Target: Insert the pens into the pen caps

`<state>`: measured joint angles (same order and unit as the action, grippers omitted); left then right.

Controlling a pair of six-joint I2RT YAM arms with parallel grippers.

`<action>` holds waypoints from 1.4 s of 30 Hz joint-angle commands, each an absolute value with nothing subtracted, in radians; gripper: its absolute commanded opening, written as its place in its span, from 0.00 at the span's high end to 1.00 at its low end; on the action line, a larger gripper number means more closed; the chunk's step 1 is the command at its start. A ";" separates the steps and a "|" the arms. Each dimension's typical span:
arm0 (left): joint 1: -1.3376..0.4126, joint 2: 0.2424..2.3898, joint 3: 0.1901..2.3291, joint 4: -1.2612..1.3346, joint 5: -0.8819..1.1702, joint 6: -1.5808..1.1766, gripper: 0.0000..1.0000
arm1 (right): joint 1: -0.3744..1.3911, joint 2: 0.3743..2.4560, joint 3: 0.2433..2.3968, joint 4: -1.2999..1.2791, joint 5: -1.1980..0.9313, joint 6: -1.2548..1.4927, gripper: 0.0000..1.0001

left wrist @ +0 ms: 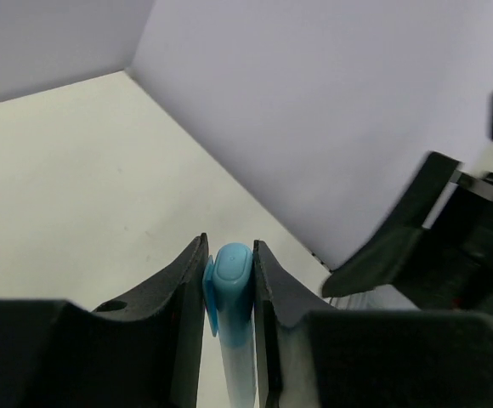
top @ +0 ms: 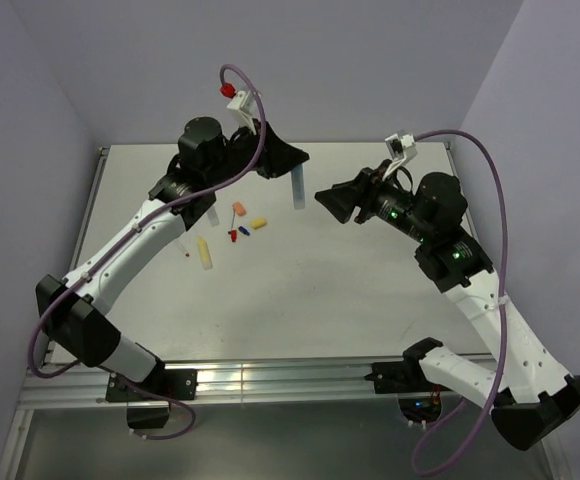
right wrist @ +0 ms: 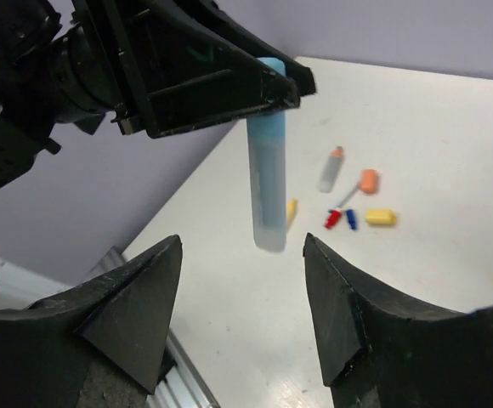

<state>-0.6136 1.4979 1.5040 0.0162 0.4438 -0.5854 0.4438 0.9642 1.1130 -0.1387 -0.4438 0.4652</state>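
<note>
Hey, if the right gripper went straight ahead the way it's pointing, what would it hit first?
Most likely the blue pen hanging from the left gripper, which is shut on its top end. In the right wrist view it lines up between the right gripper's open fingers; how far ahead is unclear.

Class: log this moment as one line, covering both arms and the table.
left fingers: shut on blue pen, held upright | right fingers: open, empty | table: orange cap, yellow cap loose

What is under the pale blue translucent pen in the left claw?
Bare white table; the pale blue translucent pen hangs clear above it from the left claw. Nothing looks covered.
</note>
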 commanded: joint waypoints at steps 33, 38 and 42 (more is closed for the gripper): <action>-0.538 2.491 2.094 -0.218 0.170 -0.540 0.68 | 0.431 0.893 1.054 -0.342 -0.081 0.420 0.27; -0.538 2.467 2.076 -0.183 0.176 -0.545 0.51 | 0.431 0.896 1.057 -0.345 -0.084 0.414 0.25; -0.537 2.413 2.054 -0.166 0.154 -0.551 0.42 | 0.431 0.899 1.061 -0.350 -0.086 0.411 0.24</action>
<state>-0.5381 2.5126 2.0693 -0.1928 0.1825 -0.5461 0.4377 0.8963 1.0542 -0.3752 -0.0929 0.4278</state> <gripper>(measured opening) 0.573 0.758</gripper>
